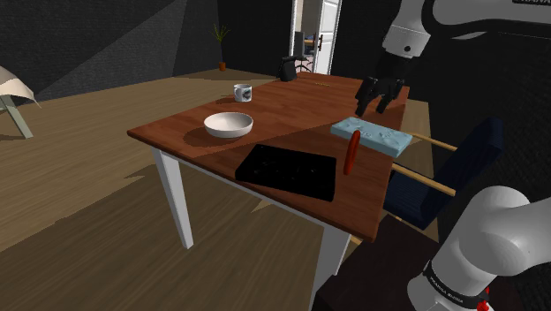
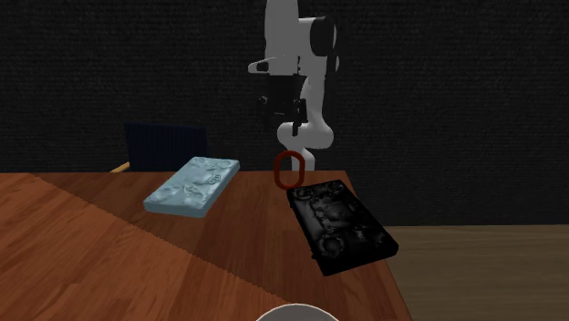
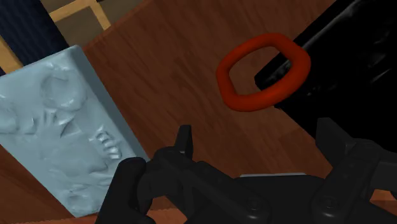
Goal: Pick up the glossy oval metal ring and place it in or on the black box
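**A:** Where is the red oval ring [image 1: 351,152]?

**B:** It stands on edge on the reddish-brown wooden surface [image 1: 291,110], in the gap between the flat black box [image 1: 289,170] and the pale blue embossed slab [image 1: 372,134]. The shoulder view catches it edge-on, as a narrow upright red bar just off the box's right-hand corner. The second exterior view shows its open oval at the far end of the box.

**A:** Is it touching either of them?

**B:** I cannot tell. In the wrist view its band overlaps the box's edge, and in the shoulder view its top overlaps the slab, but neither settles whether they touch.

**A:** And the hand?

**B:** The all-black hand [image 1: 375,106] hangs in the air over the surface, higher than the ring and clear of it, near the slab's far side. Its two fingers [image 3: 184,137] are spread wide with nothing between them. Along the wrist view the ring lies out ahead of the fingertips, untouched.

**A:** What else sits on the surface?

**B:** A white bowl [image 1: 229,125] and, beyond it, a white mug [image 1: 243,92], both toward the shoulder view's left and well apart from the ring. A dark blue chair [image 1: 450,172] stands beside the surface on the slab's side.
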